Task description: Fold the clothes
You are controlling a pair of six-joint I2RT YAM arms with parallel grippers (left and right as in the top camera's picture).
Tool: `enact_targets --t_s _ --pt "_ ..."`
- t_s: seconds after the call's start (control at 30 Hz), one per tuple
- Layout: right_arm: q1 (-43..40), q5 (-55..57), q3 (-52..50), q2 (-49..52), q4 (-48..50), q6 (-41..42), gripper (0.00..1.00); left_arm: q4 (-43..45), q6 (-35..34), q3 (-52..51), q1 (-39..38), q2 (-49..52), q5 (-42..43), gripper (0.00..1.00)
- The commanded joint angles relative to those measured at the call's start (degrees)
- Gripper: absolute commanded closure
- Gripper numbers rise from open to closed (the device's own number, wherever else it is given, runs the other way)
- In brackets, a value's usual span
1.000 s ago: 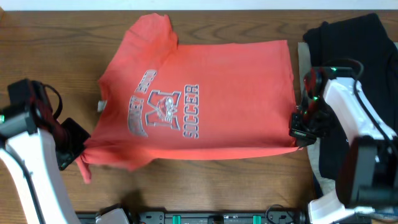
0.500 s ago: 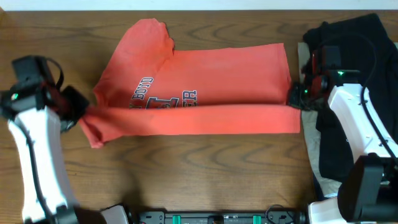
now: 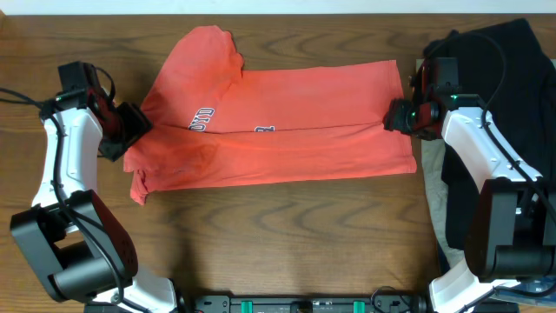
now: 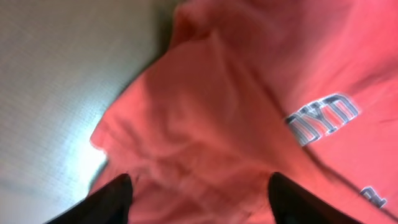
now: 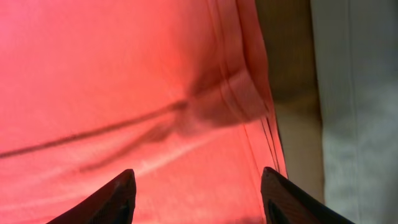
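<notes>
The shirt [image 3: 278,130] lay on the tabletop [image 3: 287,235] with its near half folded over its chest, so I judged one lengthwise fold done and the rest left, my left hand [image 3: 133,130] and right hand [image 3: 396,116] both released at its ends.

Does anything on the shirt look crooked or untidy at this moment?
Yes. The folded-over half of the T-shirt lies slightly slanted, so bits of the lettering peek out above its edge. At the lower left, a sleeve sticks out, rumpled, past the fold.
</notes>
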Motion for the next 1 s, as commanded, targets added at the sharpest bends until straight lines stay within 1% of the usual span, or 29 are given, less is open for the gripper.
enact_targets --t_s 0.0,0.07,0.13,0.2,0.3,0.47,0.53,0.57,0.6,0.63,0.67,0.7,0.77,0.83,0.87,0.9,0.97 --pt "0.3 4.6 0.0 0.4 -4.3 0.5 0.43 -3.8 1.5 -0.1 0.8 -0.4 -4.3 0.22" --pt "0.3 6.9 -0.2 0.5 -8.6 0.6 0.5 -7.8 1.4 -0.1 0.8 -0.2 -6.8 0.2" --pt "0.3 7.2 -1.2 0.5 -11.0 0.6 0.52 -10.3 0.3 -0.5 0.8 0.0 -7.7 0.21" --pt "0.4 7.1 -3.0 0.5 -11.0 0.6 0.52 -10.3 -0.5 -1.8 0.8 0.0 -7.8 0.21" --pt "0.4 6.5 -6.2 0.5 -9.4 0.6 0.52 -7.4 -0.7 -5.1 0.8 0.1 -7.7 0.21" --pt "0.4 4.8 -12.2 0.5 -3.3 0.6 0.51 -0.7 -1.4 -11.8 0.8 0.1 -7.8 0.2" --pt "0.4 3.7 -13.9 0.5 -1.1 0.5 0.54 1.5 -1.6 -14.1 0.8 0.1 -7.8 0.2" --pt "0.4 3.0 -14.7 0.5 -0.1 0.6 0.59 2.5 -1.6 -15.1 0.8 0.1 -7.8 0.23" --pt "0.4 2.5 -15.3 0.5 0.5 0.5 0.66 3.3 -1.6 -15.9 0.8 0.1 -7.8 0.26" --pt "0.4 2.4 -15.5 0.5 0.7 0.6 0.74 3.6 -1.6 -16.4 0.8 0.1 -7.8 0.31" --pt "0.4 2.3 -15.8 0.5 0.6 0.6 0.89 3.8 -1.6 -16.8 0.8 0.1 -7.8 0.44" --pt "0.4 2.3 -15.8 0.5 -0.1 0.6 0.99 3.7 -1.6 -17.1 0.8 0.1 -7.8 0.58" --pt "0.4 2.3 -15.8 0.5 -2.1 0.6 0.99 2.8 -1.8 -17.2 0.8 0.1 -9.1 0.71" --pt "0.4 2.4 -15.8 0.5 -4.7 0.6 0.99 1.5 -3.2 -17.2 0.9 0.1 -11.9 0.78" --pt "0.3 2.5 -15.8 0.5 -6.3 1.2 0.99 0.7 -3.5 -17.2 1.0 0.1 -13.1 0.88" --pt "0.4 2.8 -15.8 0.5 -7.4 1.8 0.99 -0.1 -3.5 -17.2 1.2 0.1 -13.6 0.94" --pt "0.4 2.8 -15.8 0.5 -9.5 2.3 0.99 -1.3 -3.7 -17.2 2.0 0.1 -13.5 0.94"
